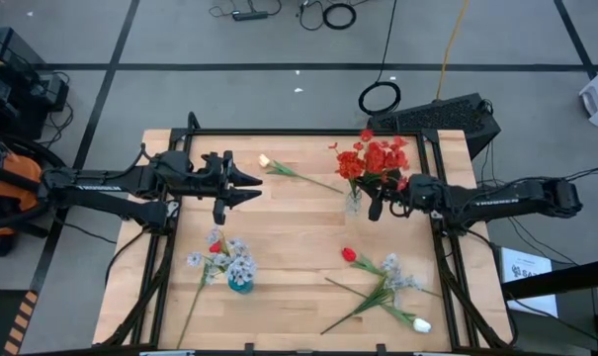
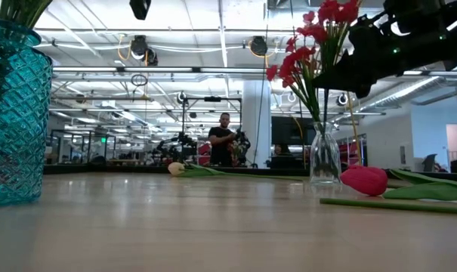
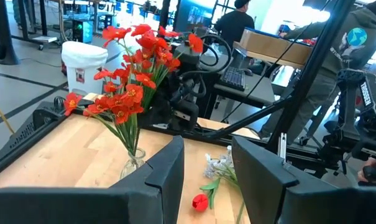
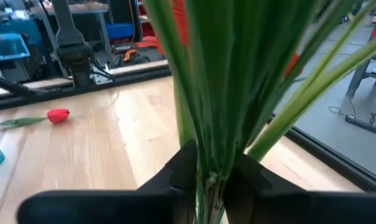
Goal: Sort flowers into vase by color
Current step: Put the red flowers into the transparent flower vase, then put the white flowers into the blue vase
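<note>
Right gripper, clenched on the red blossom stems, is seating them in the clear glass vase right of frame centre; next move calls for release, while the left gripper waits open upper left.

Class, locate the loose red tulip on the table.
In the high view the red tulip lies right of centre, below the clear vase and beside the pale spray.
</note>
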`<action>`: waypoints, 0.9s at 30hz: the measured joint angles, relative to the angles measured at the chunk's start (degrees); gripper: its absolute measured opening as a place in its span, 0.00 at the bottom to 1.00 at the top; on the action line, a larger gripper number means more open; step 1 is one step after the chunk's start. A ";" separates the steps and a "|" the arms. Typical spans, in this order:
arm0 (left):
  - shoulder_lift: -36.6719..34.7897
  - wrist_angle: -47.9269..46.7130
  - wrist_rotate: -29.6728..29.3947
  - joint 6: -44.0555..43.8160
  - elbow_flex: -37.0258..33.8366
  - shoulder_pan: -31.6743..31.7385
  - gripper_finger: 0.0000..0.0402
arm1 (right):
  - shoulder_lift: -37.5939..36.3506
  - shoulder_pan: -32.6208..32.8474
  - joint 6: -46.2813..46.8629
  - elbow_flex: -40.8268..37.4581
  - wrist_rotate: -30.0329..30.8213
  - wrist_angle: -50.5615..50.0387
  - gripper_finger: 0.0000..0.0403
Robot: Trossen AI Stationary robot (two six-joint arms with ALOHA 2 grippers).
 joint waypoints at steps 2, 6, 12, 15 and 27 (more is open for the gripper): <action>0.00 -0.05 0.00 0.00 0.00 0.00 0.35 | -0.02 0.02 -0.01 1.74 -0.09 -4.78 0.17; 0.00 -0.17 0.00 0.02 0.00 0.00 0.35 | -0.01 0.02 1.68 6.76 -0.13 -18.43 0.24; 0.00 -0.26 0.02 0.24 0.00 0.00 0.35 | -0.01 0.02 5.56 15.82 -0.17 -36.99 0.33; 0.00 -0.58 0.02 0.48 0.00 0.00 0.35 | -0.01 0.02 9.31 20.12 -2.37 -45.57 0.38; 0.00 -15.70 -10.36 -7.22 0.00 0.00 0.35 | -0.01 0.15 31.36 27.63 -11.81 -75.58 0.50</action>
